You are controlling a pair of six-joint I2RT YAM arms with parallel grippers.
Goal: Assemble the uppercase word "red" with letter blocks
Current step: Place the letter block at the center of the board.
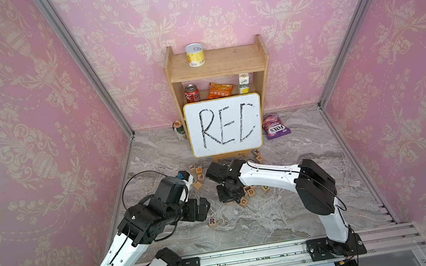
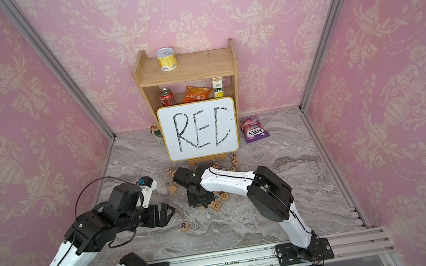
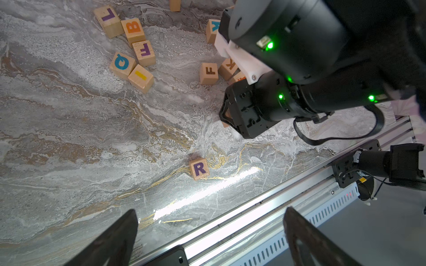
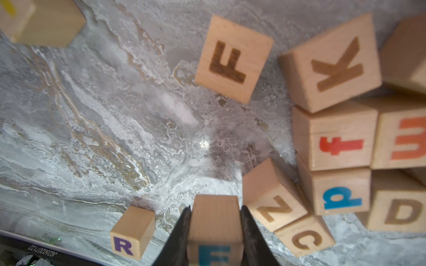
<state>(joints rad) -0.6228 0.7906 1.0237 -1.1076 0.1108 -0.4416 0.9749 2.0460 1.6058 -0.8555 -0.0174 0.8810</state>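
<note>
Marble table (image 1: 277, 224) from above, with two robot arms reaching in from the near edge. In the right wrist view, right gripper (image 4: 215, 208) clamped on the E block (image 4: 215, 230), a dark finger (image 4: 177, 237) pressed to each side and the teal letter on the face toward the camera; not clear whether lifted or resting on the marble. In both top views, that same gripper pointing down at the near edge of a loose cluster (image 1: 244, 196) of wooden letter blocks, with the E block hidden beneath it. R block (image 1: 212, 221), purple letter up, alone on bare marble nearer the robot, apart from the cluster and close to the held block. Green D block (image 1: 265, 188) on the cluster's right side, close against the right forearm (image 1: 269, 174). Brown D block (image 4: 401, 211) among others marked C, N, p, f, K and F, just beside the right gripper. Left gripper (image 3: 211, 209) with jaws spread wide and nothing between them, hovering over the table near the R block, on its left. Whiteboard (image 1: 225, 124) with handwritten RED propped upright at the back.
</note>
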